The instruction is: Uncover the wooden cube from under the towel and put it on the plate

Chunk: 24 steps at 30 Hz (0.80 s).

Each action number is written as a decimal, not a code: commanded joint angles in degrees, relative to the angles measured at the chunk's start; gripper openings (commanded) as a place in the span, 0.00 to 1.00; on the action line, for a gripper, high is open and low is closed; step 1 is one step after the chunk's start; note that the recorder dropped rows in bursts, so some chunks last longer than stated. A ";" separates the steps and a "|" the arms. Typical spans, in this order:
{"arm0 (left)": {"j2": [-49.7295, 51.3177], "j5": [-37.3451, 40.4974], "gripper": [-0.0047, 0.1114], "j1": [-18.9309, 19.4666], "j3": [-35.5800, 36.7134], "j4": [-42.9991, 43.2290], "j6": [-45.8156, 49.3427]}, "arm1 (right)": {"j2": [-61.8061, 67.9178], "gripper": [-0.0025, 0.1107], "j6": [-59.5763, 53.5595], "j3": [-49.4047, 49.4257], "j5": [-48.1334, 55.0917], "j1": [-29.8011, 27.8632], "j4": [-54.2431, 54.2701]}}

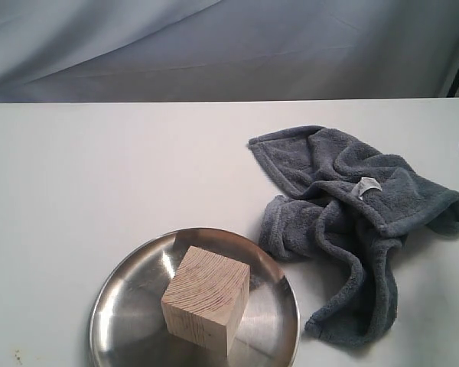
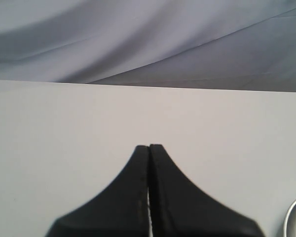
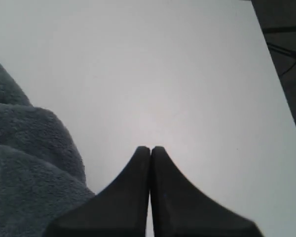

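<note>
Exterior view shows the wooden cube (image 1: 205, 300) sitting on the plate (image 1: 126, 310) at the near left, fully uncovered. The towel (image 1: 352, 222) lies crumpled to the right, clear of the cube. The left gripper (image 2: 149, 147) and right gripper (image 3: 150, 148) are both closed and empty. The task looks finished, with nothing left to do

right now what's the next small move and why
Probably none beyond backing the claws away: the wooden cube already sits on the plate, the towel lies crumpled beside the plate, and the left claw and right claw are both shut, holding nothing.
</note>
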 commanded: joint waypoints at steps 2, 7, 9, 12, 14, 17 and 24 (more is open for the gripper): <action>-0.18 -0.13 0.04 0.05 0.24 -0.48 -0.10 | -14.25 0.02 -0.63 6.18 3.42 -0.31 -4.19; -0.18 -0.13 0.04 0.05 0.24 -0.48 -0.10 | -25.24 0.02 0.86 13.27 8.81 -0.31 -9.47; -0.18 -0.13 0.04 0.05 0.24 -0.48 -0.10 | -28.90 0.02 3.80 15.04 9.44 -0.31 -9.43; -0.18 -0.13 0.04 0.05 0.24 -0.48 -0.10 | -35.44 0.02 7.64 15.05 10.62 -0.31 -0.08; -0.18 -0.13 0.04 0.05 0.24 -0.48 -0.10 | -39.28 0.02 14.77 15.05 11.79 -0.31 12.19; -0.18 -0.13 0.04 0.05 0.24 -0.48 -0.10 | -42.29 0.02 29.84 15.05 12.99 -0.31 29.94; -0.18 -0.13 0.04 0.05 0.24 -0.48 -0.10 | -42.76 0.02 40.03 15.05 12.16 -0.31 58.82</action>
